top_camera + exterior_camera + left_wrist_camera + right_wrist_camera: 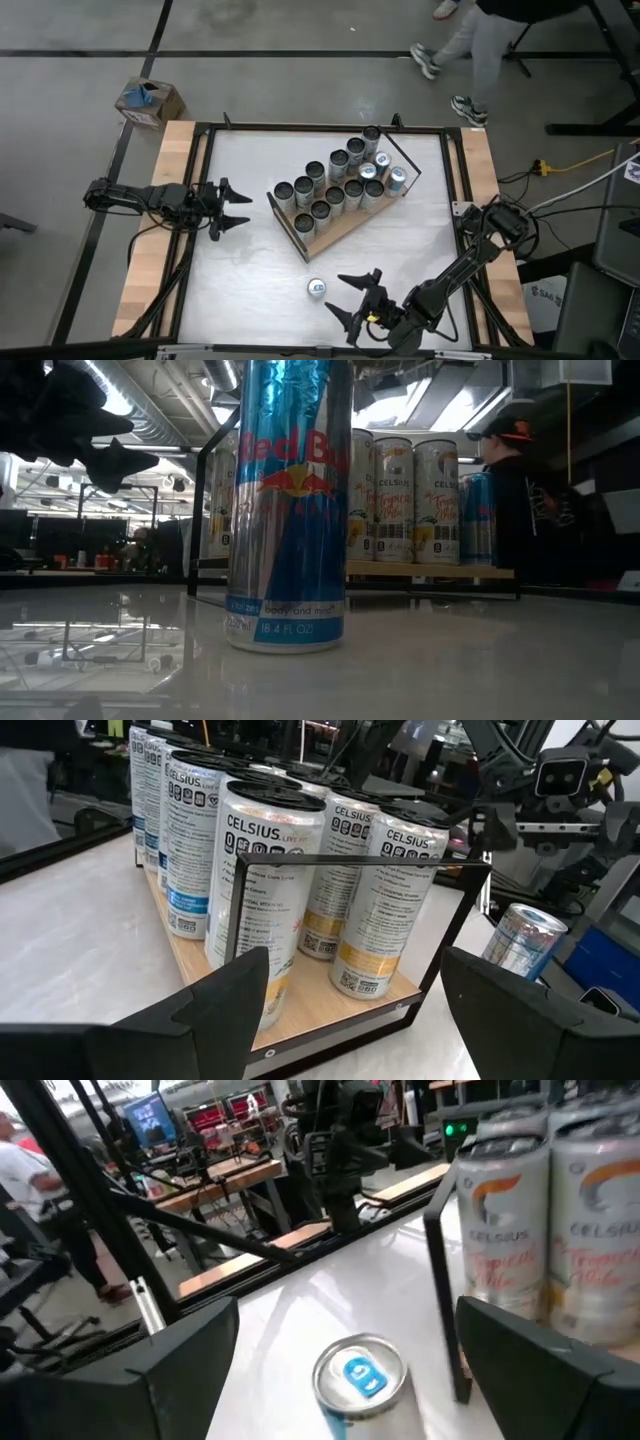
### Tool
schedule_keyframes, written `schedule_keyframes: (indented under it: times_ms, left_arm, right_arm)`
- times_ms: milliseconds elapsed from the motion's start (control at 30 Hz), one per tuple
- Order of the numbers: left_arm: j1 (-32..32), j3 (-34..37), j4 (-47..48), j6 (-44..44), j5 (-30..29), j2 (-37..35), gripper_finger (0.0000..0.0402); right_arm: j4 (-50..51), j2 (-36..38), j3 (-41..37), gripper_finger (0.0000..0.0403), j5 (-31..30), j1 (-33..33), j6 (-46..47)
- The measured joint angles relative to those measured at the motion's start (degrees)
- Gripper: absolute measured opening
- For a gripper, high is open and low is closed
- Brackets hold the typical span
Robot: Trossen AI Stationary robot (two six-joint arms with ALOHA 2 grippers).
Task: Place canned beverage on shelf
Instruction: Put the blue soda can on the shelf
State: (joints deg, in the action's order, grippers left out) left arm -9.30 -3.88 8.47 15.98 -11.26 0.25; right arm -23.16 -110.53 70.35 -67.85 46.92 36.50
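Nearby, my right gripper hangs with fingers spread just beside a lone upright Red Bull can. My left gripper, also spread and empty, faces the Celsius-stocked shelf.

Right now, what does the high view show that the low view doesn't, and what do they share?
Only the high view shows the right gripper, open, and the whole shelf lying angled on the table. Only the low view shows the Red Bull label and a person in a cap behind. Both show the left gripper, the lone can and the shelved cans.
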Motion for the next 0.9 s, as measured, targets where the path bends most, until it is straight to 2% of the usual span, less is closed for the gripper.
schedule_keyframes:
  times_ms: [333,700,900]
  left_arm:
    - [0.00,0.02,-0.11,0.01,-0.14,0.00,0.0289]
    - [0.00,0.02,-0.11,0.01,-0.17,0.00,0.0289]
    - [0.00,0.02,-0.10,0.01,-0.18,0.00,0.0289]
  right_arm:
    - [-3.93,-5.20,0.99,0.0360,0.93,0.00,2.23]
    - [-3.14,-13.18,8.55,0.0360,-1.70,-0.07,-7.91]
    - [-0.10,-15.43,10.78,0.0360,-4.63,-0.20,-8.41]
